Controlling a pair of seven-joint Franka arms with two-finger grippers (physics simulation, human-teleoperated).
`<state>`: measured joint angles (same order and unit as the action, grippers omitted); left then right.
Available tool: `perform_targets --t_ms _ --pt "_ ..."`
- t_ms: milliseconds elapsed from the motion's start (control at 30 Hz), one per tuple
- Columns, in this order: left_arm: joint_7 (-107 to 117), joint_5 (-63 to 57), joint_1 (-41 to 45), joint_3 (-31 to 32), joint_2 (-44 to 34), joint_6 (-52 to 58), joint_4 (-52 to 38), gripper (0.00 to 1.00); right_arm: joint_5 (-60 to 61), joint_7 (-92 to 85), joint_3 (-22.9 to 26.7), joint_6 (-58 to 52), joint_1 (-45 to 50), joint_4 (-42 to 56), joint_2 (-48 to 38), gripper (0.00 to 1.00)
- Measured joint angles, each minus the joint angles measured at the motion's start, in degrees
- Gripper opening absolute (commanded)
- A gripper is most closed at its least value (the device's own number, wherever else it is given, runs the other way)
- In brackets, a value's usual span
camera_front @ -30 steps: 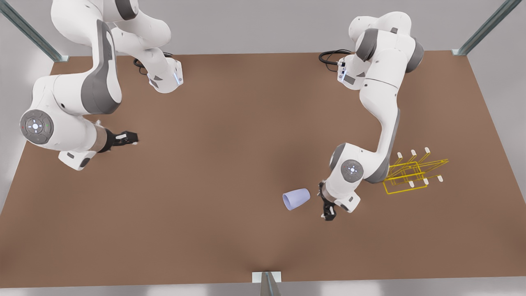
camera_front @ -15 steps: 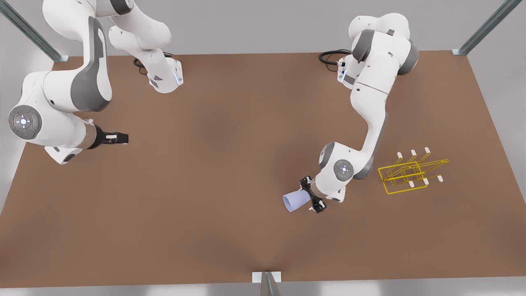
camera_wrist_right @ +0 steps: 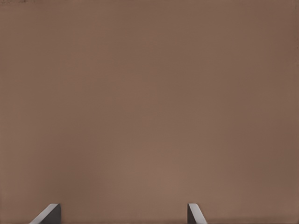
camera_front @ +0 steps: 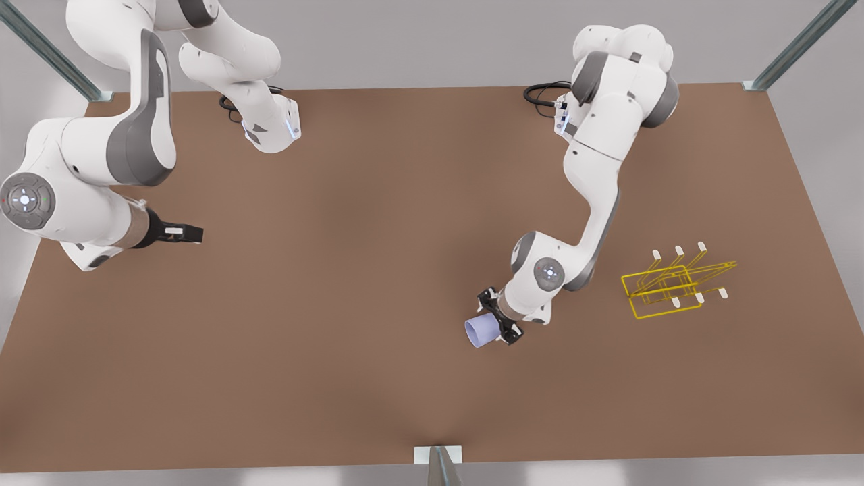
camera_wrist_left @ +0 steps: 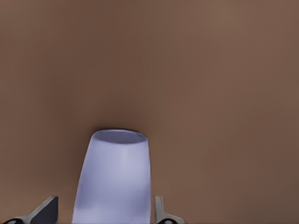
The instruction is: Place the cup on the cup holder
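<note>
Currently we have the left gripper [camera_front: 498, 317] down at the small lavender-blue tapered cup [camera_front: 480, 331], which lies on its side on the brown table [camera_front: 378, 270], rim pointing toward the front view's left. Our left wrist view shows the cup [camera_wrist_left: 114, 179] sitting between the two fingers [camera_wrist_left: 161, 212], which are spread wide, a gap visible on at least one side, so no grip closed on it. Well off toward the front view's right we see the thin yellow wire-frame cup holder [camera_front: 668, 287] with white-tipped prongs standing on the table, apart from the cup. Farther off, at the front view's left, our right gripper [camera_front: 177, 233] waits above bare table, fingers [camera_wrist_right: 49, 213] spread apart and holding nothing.
</note>
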<state>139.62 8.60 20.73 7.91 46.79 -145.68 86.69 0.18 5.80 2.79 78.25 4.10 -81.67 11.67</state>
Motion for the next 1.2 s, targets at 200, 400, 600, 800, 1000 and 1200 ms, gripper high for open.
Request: perform_targets --t_ms 200,400,600,800,1000,1200 --pt "1.18 0.04 0.01 0.0 1.95 -2.94 0.01 1.0 -0.02 0.84 0.08 0.19 0.04 0.08 1.14 1.0" --pt "2.02 -0.05 0.54 -0.01 3.42 -5.14 0.01 0.97 0.08 1.46 0.1 0.28 -0.6 0.09 1.24 1.0" --pt "2.16 0.29 1.05 0.0 3.71 -6.1 -0.04 0.75 0.0 1.85 0.1 0.32 -0.66 0.08 1.97 1.0" --pt "2.24 0.4 1.07 0.0 4.44 -6.42 -0.11 0.78 -0.02 2.12 0.1 0.34 -0.82 0.08 2.01 1.0" --pt "2.36 0.35 0.71 -0.17 3.03 -5.67 -0.66 0.78 -0.03 2.31 0.11 0.35 -1.03 0.08 2.51 1.0" --pt "1.06 -7.25 17.52 -29.89 -2.83 19.11 -12.53 0.78 -0.07 2.43 0.17 0.35 -1.07 0.08 2.63 1.0"
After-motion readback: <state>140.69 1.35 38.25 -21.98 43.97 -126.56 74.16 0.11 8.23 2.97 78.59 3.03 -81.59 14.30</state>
